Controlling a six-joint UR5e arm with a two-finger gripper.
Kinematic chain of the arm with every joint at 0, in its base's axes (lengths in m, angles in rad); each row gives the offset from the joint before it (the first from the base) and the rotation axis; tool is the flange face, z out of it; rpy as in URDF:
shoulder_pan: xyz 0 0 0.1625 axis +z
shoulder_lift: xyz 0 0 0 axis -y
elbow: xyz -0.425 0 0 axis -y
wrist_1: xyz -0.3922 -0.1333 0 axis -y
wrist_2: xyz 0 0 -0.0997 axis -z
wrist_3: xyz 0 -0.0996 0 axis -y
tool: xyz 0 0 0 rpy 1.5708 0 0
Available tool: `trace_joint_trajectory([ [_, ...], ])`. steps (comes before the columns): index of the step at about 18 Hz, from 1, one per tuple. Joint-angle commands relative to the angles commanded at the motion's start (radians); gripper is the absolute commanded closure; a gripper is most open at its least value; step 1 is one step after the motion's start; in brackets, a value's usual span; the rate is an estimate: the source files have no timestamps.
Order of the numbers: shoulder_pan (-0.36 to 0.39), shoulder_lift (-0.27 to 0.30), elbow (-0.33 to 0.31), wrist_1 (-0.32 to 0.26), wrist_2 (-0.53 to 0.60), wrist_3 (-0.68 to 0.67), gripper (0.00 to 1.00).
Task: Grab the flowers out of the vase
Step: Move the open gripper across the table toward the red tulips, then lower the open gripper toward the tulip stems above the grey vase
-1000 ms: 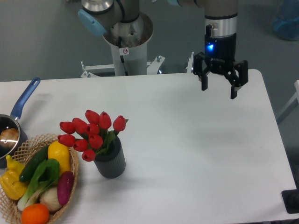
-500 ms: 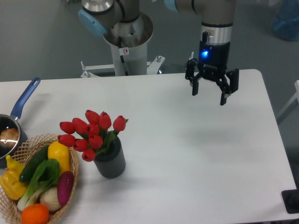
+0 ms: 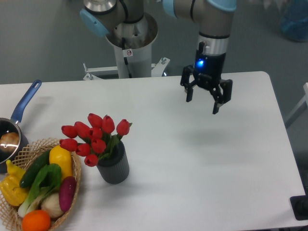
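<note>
The flowers (image 3: 94, 137), a bunch of red tulip buds with green leaves, stand in the dark grey ribbed vase (image 3: 114, 166) on the white table's front left. My gripper (image 3: 202, 104) hangs open above the table's back right, far to the right of the flowers and higher than them. Nothing is between its two black fingers.
A wicker basket (image 3: 75, 169) of vegetables sits just left of the vase, close to it. A blue-handled pot (image 3: 19, 114) stands at the left edge. The arm's base column (image 3: 130, 45) rises behind the table. The table's right edge (image 3: 284, 139) is near.
My gripper has moved leftwards and slightly down over the table, closer to the flowers. It stays open. The flowers and vase have not moved.
</note>
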Motion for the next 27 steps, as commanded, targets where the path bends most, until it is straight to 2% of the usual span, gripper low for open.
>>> trace_joint_trajectory([
  [3, -0.002, -0.015, 0.005, -0.045, -0.046, 0.0, 0.0],
  [6, 0.009, -0.023, 0.003, -0.075, -0.167, 0.0, 0.0],
  [8, 0.011, -0.038, 0.003, -0.086, -0.206, 0.0, 0.0],
  [10, 0.006, -0.04, 0.003, -0.088, -0.235, 0.0, 0.0],
  [14, 0.0, -0.04, 0.0, -0.086, -0.383, 0.0, 0.0],
  [19, -0.02, -0.051, -0.003, -0.089, -0.407, -0.003, 0.0],
  [27, -0.023, -0.051, -0.021, -0.088, -0.552, -0.038, 0.0],
])
